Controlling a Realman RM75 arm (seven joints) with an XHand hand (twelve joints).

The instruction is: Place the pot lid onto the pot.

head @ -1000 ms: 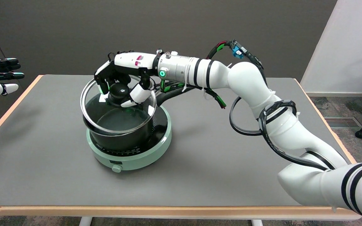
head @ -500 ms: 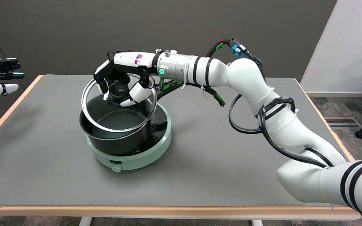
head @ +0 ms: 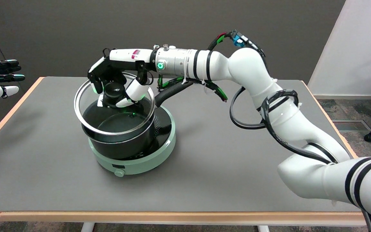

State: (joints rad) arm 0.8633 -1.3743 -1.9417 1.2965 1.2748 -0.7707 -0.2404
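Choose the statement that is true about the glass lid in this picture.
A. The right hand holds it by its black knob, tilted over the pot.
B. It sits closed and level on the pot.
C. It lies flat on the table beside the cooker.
A: the right hand grips the lid's black knob, and the glass lid hangs tilted over the open pot.

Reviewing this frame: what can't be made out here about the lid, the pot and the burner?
Head view only:
- Clear glass pot lid: whether its rim touches the black pot is unclear; the overlapping rims hide any gap.
- Lid's black knob: partly covered by the right hand, so the grasp contact is hidden.
- Pot's long black handle: its far end is hidden behind the forearm.
- Mint-green round burner: panel markings too small to read.
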